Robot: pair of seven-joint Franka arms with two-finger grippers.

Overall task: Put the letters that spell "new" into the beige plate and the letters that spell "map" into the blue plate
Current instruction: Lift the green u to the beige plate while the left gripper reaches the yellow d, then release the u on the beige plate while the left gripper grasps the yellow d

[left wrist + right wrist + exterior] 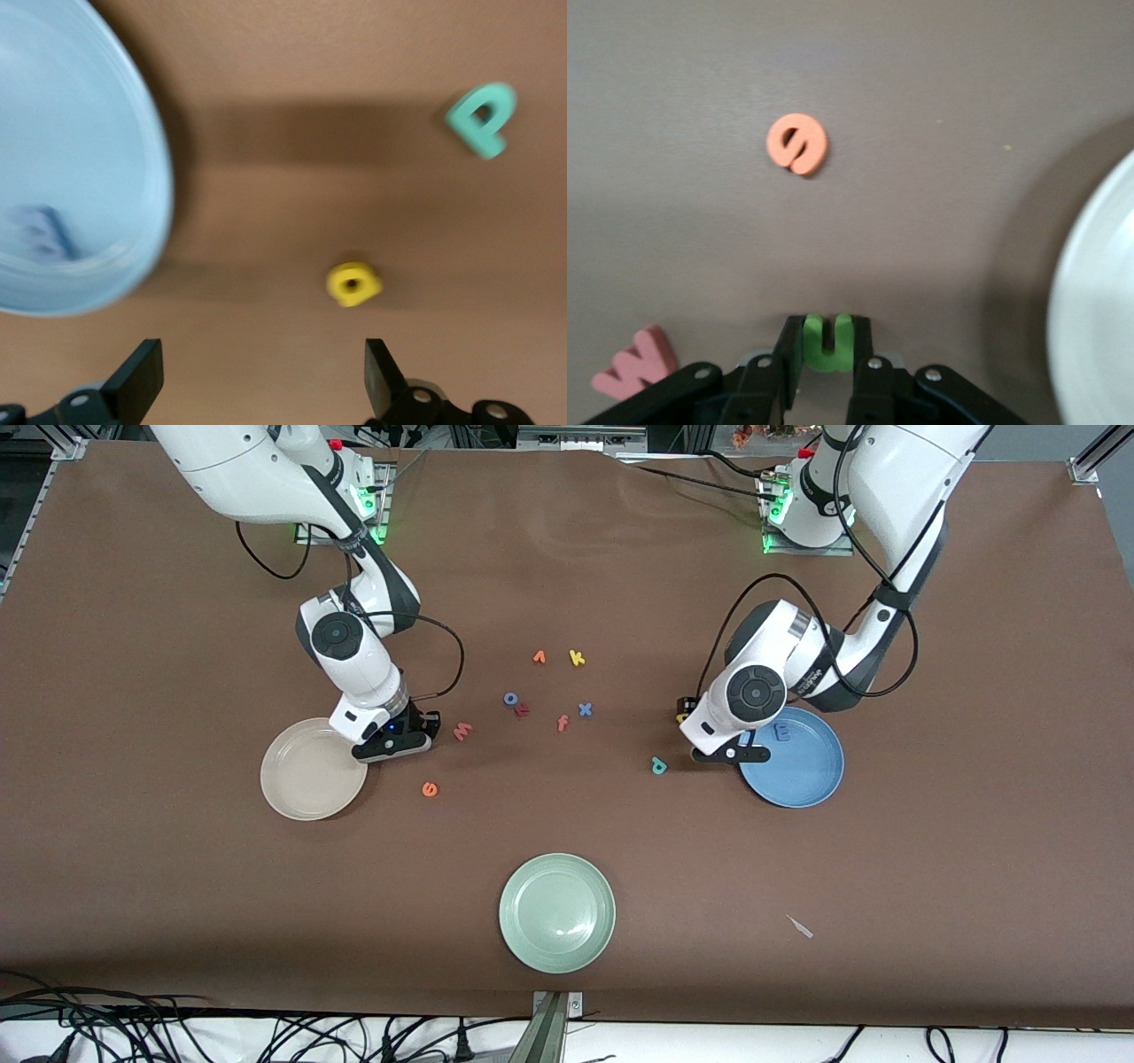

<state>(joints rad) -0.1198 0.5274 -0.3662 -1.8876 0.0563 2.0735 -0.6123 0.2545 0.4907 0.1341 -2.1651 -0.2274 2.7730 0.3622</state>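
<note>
My right gripper (828, 329) is shut on the green n (828, 347), low over the table beside the beige plate (301, 784). The orange e (797, 143) and the pink w (636, 363) lie on the cloth close by. In the front view the e (430, 788) lies nearer the camera than the w (462, 732). My left gripper (261, 381) hangs open with nothing in it at the rim of the blue plate (802, 771). The blue m (781, 732) lies in that plate. The yellow a (353, 283) and the teal p (481, 119) lie on the cloth beside the plate.
A pale green plate (556, 911) sits near the front edge. Loose letters lie mid-table: orange v (539, 657), yellow k (577, 658), blue o (511, 698), orange f (563, 723), blue x (585, 709). A small white scrap (800, 926) lies near the front.
</note>
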